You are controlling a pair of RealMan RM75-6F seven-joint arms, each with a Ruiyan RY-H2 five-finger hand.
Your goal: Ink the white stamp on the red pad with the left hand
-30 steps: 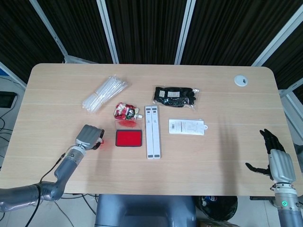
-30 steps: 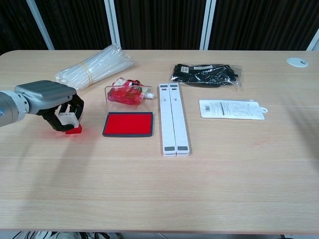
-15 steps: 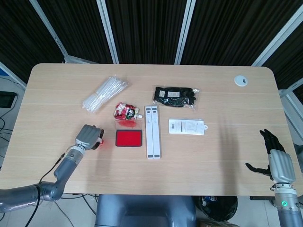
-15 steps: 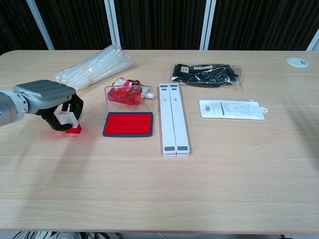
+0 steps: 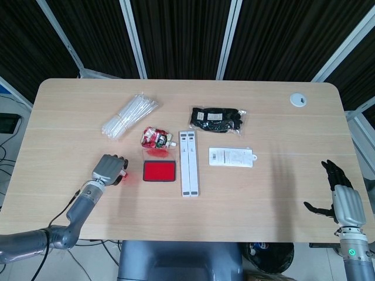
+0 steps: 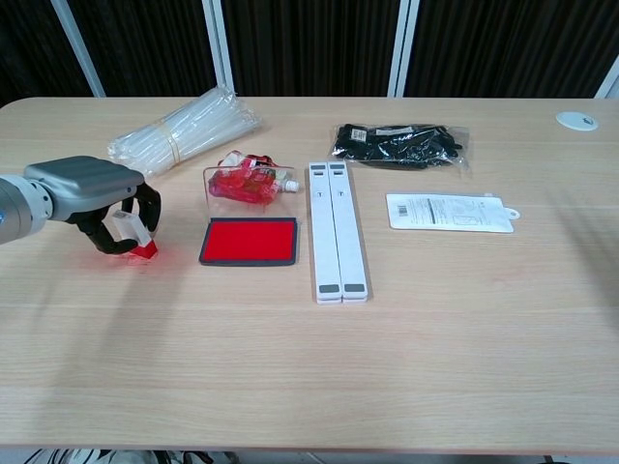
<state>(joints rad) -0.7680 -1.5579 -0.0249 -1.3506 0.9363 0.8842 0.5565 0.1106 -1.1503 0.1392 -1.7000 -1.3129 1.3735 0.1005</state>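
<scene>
The white stamp [image 6: 132, 230] with a red base stands tilted on the table left of the red ink pad [image 6: 250, 240]. My left hand [image 6: 95, 195] curls around the stamp, its fingers wrapped on it, and the head view shows that left hand [image 5: 109, 168] beside the red pad [image 5: 160, 171]. The pad lies open with its clear lid raised at the back. Above the table near its right edge, my right hand [image 5: 343, 199] hangs with fingers spread and nothing in it.
A bundle of clear straws [image 6: 179, 129] lies behind the left hand. A red snack pouch [image 6: 247, 184] sits behind the pad, a white folding stand [image 6: 335, 228] to its right. A black packet [image 6: 398, 143], a white card packet [image 6: 447, 212] and a white disc [image 6: 577, 120] lie further right.
The left hand with the stamp has shifted slightly left and the stamp has tilted a little. The right hand has not moved.
</scene>
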